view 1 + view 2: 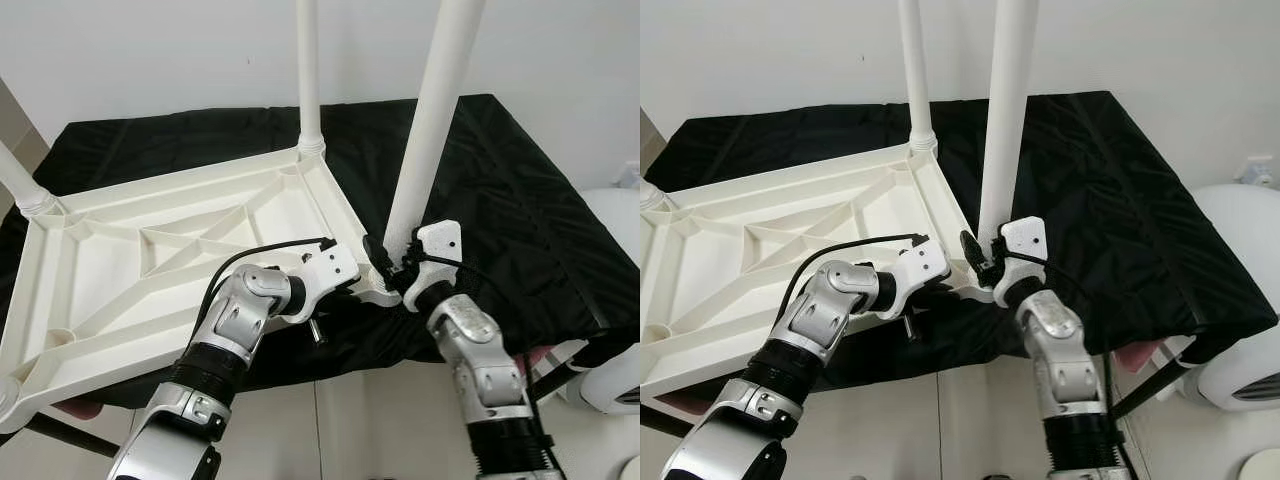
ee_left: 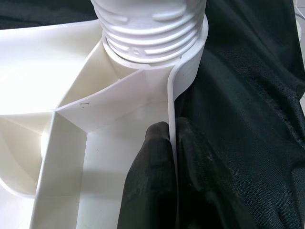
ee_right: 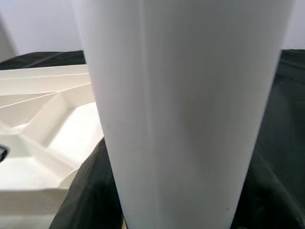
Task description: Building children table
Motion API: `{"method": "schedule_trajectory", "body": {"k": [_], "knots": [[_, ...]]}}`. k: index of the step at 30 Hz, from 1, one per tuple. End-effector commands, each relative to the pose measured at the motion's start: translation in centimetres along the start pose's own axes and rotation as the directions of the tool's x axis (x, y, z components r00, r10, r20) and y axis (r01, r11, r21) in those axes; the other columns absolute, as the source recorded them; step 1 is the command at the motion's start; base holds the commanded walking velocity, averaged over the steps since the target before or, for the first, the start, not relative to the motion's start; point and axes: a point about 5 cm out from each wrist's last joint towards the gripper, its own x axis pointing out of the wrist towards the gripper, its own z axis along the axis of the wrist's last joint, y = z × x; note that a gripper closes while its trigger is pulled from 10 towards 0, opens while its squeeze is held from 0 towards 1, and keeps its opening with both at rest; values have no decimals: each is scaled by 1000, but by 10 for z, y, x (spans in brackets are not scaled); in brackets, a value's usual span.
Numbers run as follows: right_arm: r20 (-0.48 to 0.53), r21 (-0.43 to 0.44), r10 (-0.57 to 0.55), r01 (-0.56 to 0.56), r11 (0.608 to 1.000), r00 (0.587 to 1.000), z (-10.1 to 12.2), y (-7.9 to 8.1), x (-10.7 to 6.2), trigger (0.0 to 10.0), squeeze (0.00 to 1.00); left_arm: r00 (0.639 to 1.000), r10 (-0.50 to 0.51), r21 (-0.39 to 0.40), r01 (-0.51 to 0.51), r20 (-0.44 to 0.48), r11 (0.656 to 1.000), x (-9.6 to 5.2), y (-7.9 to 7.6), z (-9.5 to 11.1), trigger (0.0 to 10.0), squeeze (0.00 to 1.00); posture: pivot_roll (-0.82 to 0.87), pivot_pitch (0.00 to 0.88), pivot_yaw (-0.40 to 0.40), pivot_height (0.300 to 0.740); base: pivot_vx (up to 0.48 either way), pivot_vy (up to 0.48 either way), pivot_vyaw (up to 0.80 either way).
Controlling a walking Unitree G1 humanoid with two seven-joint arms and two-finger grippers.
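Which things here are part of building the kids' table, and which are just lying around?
Job:
- upturned white tabletop
- leg in the near corner socket
- far leg
- left tool, pinching the tabletop's rim
- right tool at the near leg

Lying about:
- black cloth
- white round object

An upturned white tabletop [image 1: 150, 250] lies on the black-draped table [image 1: 500, 200].

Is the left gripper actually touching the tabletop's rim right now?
Touching. In the left wrist view the left gripper has one black finger on each side of the upturned white tabletop rim, pinching it just below the threaded leg socket.
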Motion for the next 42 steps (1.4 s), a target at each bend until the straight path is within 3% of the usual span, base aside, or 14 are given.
{"method": "schedule_trajectory", "body": {"k": [1,7,11,18,19,33,34,42], "knots": [[-19,42,-14,15,999,1000,-3,6,1,10000,0,976,218,-12,-218,11,976,-1,7,-3,10000,0,-137,91,55,740,0,0,0],[-27,38,-115,116,993,993,-6,21,1,10000,0,976,216,-10,-216,14,976,0,6,-2,10000,0,-135,85,52,740,0,0,0],[-30,47,-126,127,991,992,-6,28,1,10000,0,976,216,-9,-216,14,976,0,6,-2,10000,0,-132,79,51,740,0,0,0],[-31,39,-144,145,989,989,-6,24,0,10000,0,977,215,-6,-215,11,977,-1,6,-3,10000,0,-134,79,51,740,0,0,0],[-28,46,-139,140,989,990,-5,23,-1,10000,1000,977,215,-6,-215,12,977,-1,6,-3,10000,0,-135,78,51,740,0,0,0],[18,47,-146,145,988,989,2,11,-8,10000,1000,976,215,-6,-215,13,977,-1,6,-2,10000,0,-141,84,56,740,0,0,0],[29,46,-139,138,989,990,4,9,-10,10000,0,977,214,-5,-214,13,977,-1,6,-2,10000,0,-141,86,58,740,0,0,0],[50,30,-127,126,992,991,7,0,-14,10000,0,977,212,-28,-212,16,977,-2,10,-3,10000,0,-144,93,66,740,0,0,0]]}}
